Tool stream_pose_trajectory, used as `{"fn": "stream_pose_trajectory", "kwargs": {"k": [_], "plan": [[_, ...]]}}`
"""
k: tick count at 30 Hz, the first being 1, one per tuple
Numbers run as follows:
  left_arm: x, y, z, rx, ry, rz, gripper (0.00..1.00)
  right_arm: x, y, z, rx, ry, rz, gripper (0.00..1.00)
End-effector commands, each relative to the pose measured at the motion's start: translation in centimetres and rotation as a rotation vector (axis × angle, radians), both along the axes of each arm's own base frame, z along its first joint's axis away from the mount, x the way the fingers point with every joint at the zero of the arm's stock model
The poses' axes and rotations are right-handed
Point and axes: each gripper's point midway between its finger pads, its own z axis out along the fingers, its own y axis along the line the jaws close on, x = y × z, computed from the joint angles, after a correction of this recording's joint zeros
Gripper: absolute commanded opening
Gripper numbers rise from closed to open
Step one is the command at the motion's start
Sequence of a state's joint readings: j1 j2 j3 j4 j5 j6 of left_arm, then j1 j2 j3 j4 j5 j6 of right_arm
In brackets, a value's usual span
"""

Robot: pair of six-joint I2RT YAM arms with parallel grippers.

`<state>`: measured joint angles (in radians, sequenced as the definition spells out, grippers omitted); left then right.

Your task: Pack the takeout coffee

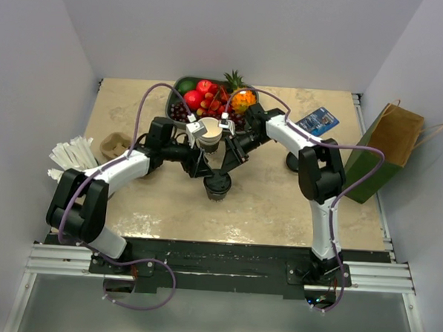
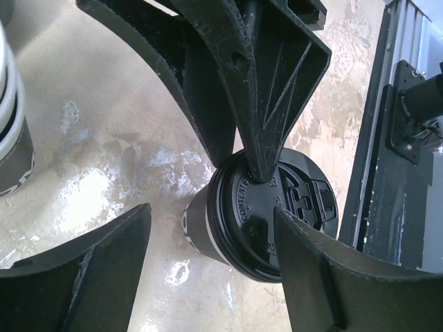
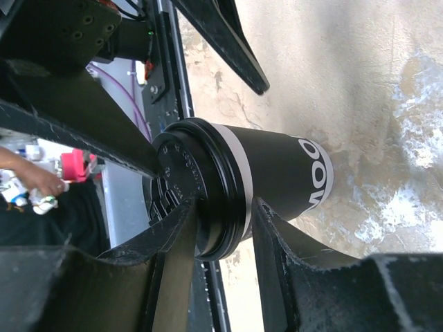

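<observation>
- Beige, stone-patterned table (image 1: pixel 279 206) in the overhead view: the takeout coffee (image 1: pixel 217 187), a dark cup under a round black lid, stands upright in front of the fruit bowl (image 1: pixel 173 102), on the side toward the arm bases.
- Same view: the left gripper (image 1: pixel 208 173) reaches in from the bowl's left and the right gripper (image 1: pixel 224 170) from its right, and the two meet over the cup. A green paper bag (image 1: pixel 386 145) stands well to the right of the bowl.
- Left wrist view: the left gripper (image 2: pixel 211 211) is spread wide and grasps nothing. The takeout coffee (image 2: pixel 239 228) sits between its fingers, closer to one of them. A finger of the right gripper rests on the lid top.
- Right wrist view: the right gripper (image 3: pixel 223 207) is clenched on the lid's rim, one finger on the lid top and the other against the cup wall just under the lid. The cup wall shows a white band and white lettering.
</observation>
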<state>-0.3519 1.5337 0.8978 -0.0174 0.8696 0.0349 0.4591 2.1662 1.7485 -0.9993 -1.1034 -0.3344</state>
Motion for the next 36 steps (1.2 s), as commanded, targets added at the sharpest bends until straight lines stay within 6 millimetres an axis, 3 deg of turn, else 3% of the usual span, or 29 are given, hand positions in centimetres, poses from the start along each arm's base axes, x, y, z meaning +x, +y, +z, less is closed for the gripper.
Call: {"fn": "stream_pose_trajectory", "kwargs": {"k": [1,11,23,31,36], "plan": [[0.6,0.0,1.6,-0.053,-0.008,-0.011,0.76,0.7,0.1,0.1,0.025,0.018,-0.02,0.4],[-0.8,0.4,0.8,-0.052,0.066,-0.015,0.76,1.0,0.3,1.1,0.04,0.002,-0.025,0.44],[-3.2,0.7,-0.3,-0.081,0.193,-0.005,0.82,0.5,-0.1,1.8,0.046,-0.02,-0.011,0.59],[-3.2,0.7,-0.3,-0.102,0.192,-0.003,0.82,-0.9,-0.6,2.1,0.061,-0.002,0.015,0.64],[-3.4,0.4,0.8,-0.142,0.189,-0.027,0.82,-1.5,-0.6,2.8,0.095,0.006,0.032,0.65]]}}
